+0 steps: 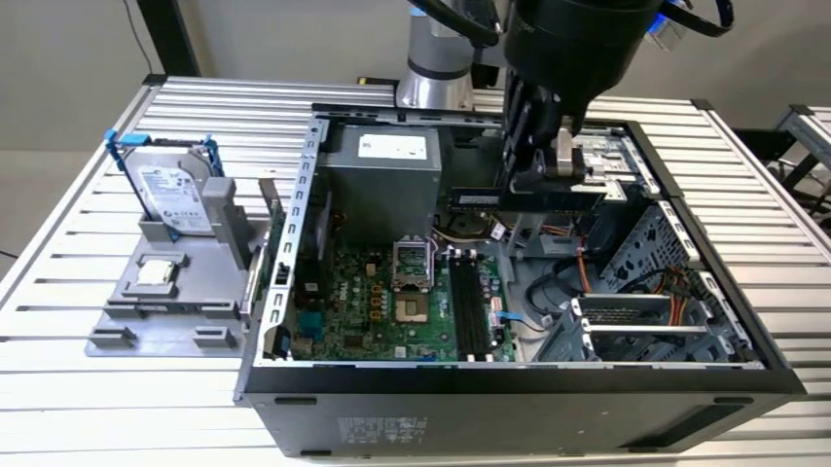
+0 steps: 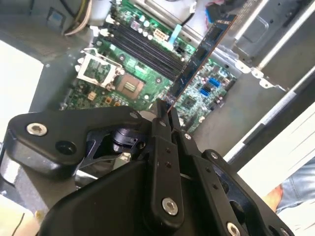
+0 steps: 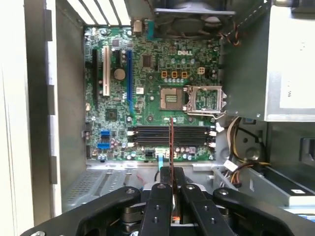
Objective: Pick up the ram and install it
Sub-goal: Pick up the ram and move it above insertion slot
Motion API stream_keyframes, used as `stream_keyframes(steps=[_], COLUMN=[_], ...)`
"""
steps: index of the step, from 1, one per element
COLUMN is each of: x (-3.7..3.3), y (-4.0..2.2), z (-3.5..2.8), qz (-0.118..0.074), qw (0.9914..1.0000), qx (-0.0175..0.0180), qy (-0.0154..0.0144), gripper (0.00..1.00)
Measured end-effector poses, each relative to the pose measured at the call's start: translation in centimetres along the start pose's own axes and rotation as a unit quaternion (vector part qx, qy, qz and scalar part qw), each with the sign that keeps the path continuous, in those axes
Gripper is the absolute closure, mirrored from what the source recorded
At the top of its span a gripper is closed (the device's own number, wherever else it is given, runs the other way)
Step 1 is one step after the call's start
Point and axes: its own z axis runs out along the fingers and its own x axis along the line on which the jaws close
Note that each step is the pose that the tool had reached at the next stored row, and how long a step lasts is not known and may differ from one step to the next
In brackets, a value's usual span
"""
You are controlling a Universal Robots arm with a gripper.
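Second wrist view, and I've got the black metal gripper (image 2: 166,110) clamped shut on the flat faces of the long, thin, dark ram stick (image 2: 199,59). It juts out past the fingertips, above the green motherboard (image 2: 147,78). Light and stiff but brittle, I'd say, so hold the faces and spare the contacts. The black memory slots (image 3: 170,133) sit beyond the fingertips, not touching the stick.

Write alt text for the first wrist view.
Gripper shut on the ram, seen edge-on as a thin strip, held above the green motherboard inside an open computer case. Under the strip lie four dark memory slots, all empty, with the open CPU socket next to them and a grey power supply alongside.
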Motion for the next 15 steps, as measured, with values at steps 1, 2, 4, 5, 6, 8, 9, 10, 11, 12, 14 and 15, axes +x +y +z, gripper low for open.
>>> stream_keyframes(steps=[1, 2, 4, 5, 6, 8, 9, 10, 11, 12, 14, 15], x=[-0.41, -0.85, -1.74, -2.19, -2.62, -3.47, -3.92, -4.37, -4.81, -5.26, -6.15, -6.37], y=[0.01, 0.01, 0.02, 0.03, 0.04, 0.05, 0.06, 0.07, 0.08, 0.08, 0.09, 0.10], z=[0.01, 0.02, 0.06, 0.08, 0.10, 0.13, 0.15, 0.16, 0.18, 0.20, 0.23, 0.23], qz=[0.000, 0.000, 0.000, 0.000, 0.000, 0.000, 0.000, 0.000, 0.000, 0.000, 0.000, 0.000], qw=[1.00000, 1.00000, 1.00000, 1.00000, 1.00000, 1.00000, 1.00000, 1.00000, 1.00000, 1.00000, 1.00000, 1.00000], qx=[0.0000, 0.0000, 0.0000, 0.0000, 0.0000, 0.0000, 0.0000, 0.0000, 0.0000, 0.0000, 0.0000, -0.0001], qy=[0.0001, 0.0000, 0.0001, 0.0000, 0.0000, 0.0000, 0.0000, 0.0001, 0.0000, 0.0000, 0.0000, 0.0001], gripper=[1.00, 1.00, 1.00, 1.00, 1.00, 1.00, 1.00, 1.00, 1.00, 1.00, 1.00, 1.00])
